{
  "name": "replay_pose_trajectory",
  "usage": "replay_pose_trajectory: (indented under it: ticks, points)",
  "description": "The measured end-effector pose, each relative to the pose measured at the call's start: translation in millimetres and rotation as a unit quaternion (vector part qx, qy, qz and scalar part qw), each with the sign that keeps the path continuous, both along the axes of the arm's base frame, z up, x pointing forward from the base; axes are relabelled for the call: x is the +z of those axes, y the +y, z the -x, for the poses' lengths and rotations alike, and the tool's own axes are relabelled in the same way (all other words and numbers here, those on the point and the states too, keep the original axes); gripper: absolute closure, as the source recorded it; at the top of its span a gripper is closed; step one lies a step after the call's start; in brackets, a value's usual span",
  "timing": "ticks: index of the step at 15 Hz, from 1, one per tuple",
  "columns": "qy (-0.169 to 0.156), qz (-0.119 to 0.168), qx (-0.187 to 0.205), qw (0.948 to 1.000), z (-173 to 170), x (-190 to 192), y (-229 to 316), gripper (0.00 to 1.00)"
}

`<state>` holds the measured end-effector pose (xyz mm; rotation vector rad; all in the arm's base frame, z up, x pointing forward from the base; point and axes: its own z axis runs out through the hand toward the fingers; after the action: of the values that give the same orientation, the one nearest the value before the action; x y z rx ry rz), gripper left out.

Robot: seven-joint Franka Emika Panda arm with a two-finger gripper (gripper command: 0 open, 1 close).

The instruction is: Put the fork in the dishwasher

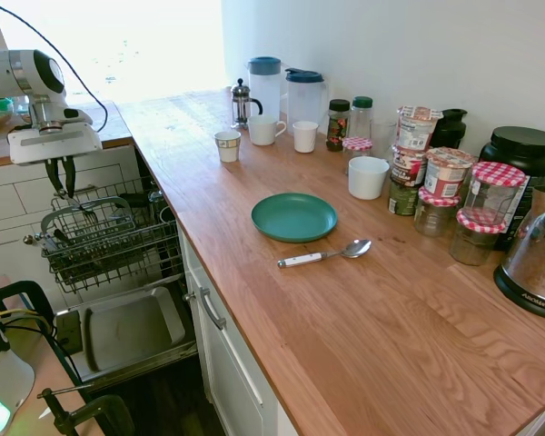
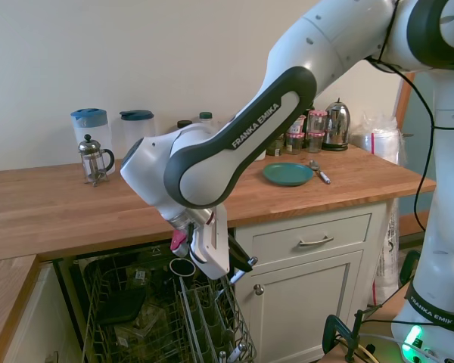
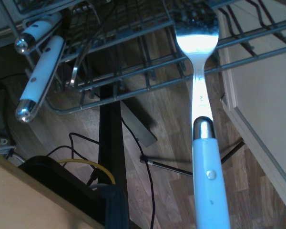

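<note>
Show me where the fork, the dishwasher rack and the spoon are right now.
fork [image 3: 197, 67], wrist view, on the neck just below the tines.
dishwasher rack [image 1: 109, 238], first exterior view, on the wire basket's near side.
spoon [image 1: 356, 247], first exterior view, on the shiny bowl.

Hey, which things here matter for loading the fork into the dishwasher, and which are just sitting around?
Part of the job:
fork, shown in the wrist view
dishwasher, rack pulled out
gripper, above the rack

Just lying about:
spoon
green plate
French press
jars
mugs
</note>
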<state>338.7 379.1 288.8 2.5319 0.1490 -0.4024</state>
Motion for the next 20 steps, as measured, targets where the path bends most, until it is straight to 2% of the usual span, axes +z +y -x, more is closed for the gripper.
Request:
replay_pose_trajectory:
  ticks: [11,12,20]
  points:
    - [0.014,0.048,-0.026,0.9984,-41.5,-56.5,17.2,1.0]
    - [0.017,0.05,-0.026,0.9983,-42.6,-61.2,19.4,0.0]
    - [0.018,0.049,-0.025,0.9983,-49.9,-76.3,33.5,0.0]
